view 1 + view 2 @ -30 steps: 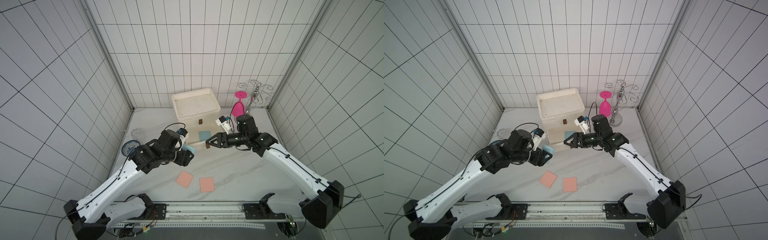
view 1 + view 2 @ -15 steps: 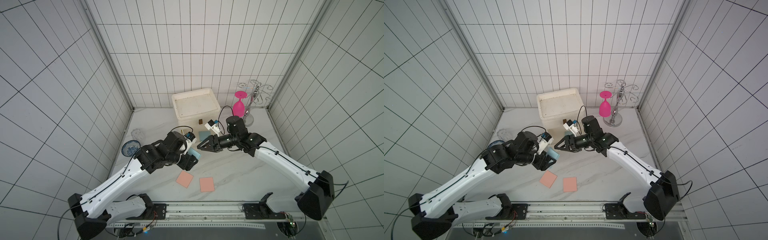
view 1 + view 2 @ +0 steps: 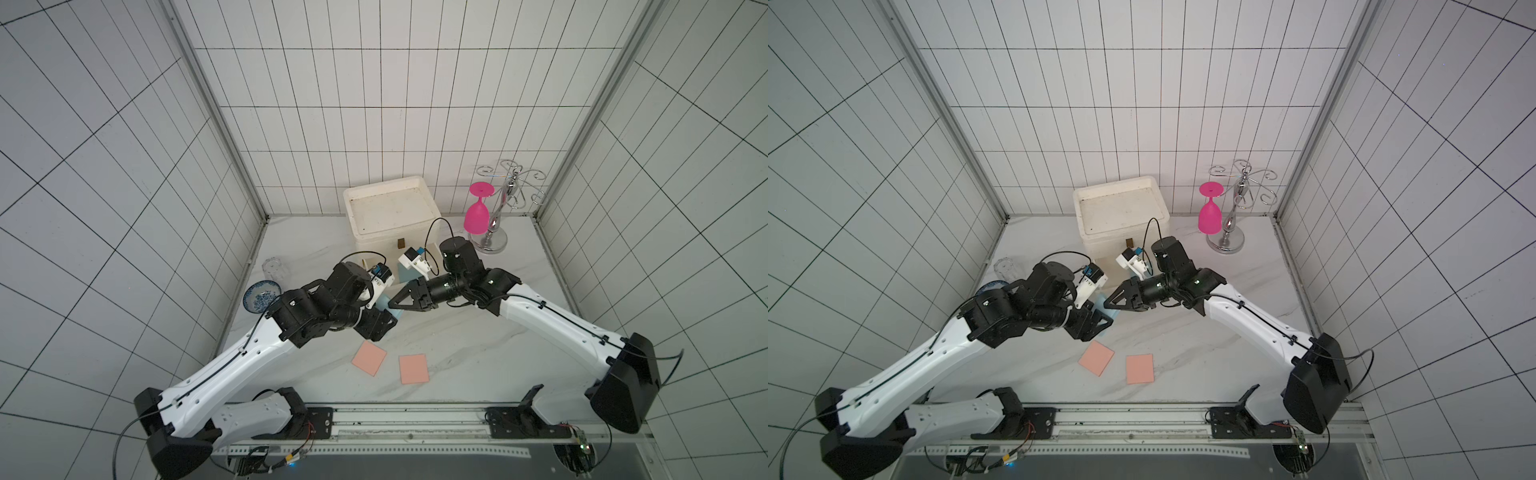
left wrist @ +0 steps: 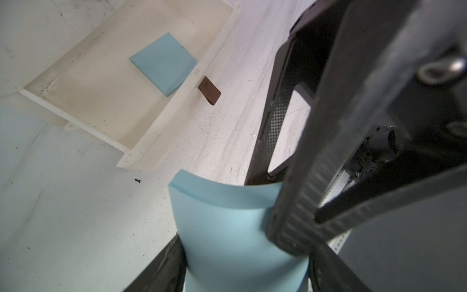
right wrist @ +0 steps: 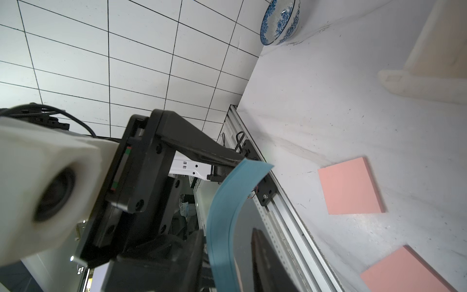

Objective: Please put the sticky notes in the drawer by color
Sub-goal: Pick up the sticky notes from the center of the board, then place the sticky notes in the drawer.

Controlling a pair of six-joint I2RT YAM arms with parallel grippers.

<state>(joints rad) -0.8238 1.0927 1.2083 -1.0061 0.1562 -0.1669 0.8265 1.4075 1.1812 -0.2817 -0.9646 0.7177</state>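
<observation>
My left gripper is shut on a light blue sticky note pad, which bows between its fingers. My right gripper faces it with its jaws on either side of the pad's free edge. One finger lies against the pad, and a gap shows at the other. The cream drawer chest stands at the back. Its lowest drawer is pulled out with another light blue pad inside. Two pink pads lie flat near the front. No tan pads are in view.
A blue-patterned bowl and a clear glass sit by the left wall. A pink wine glass hangs upside down on a chrome rack at the back right. The arms' metal rail runs along the front edge.
My right arm swung left from the drawer to meet the left gripper, and its jaws narrowed around the blue pad. My left arm carried the pad a little right and forward.
</observation>
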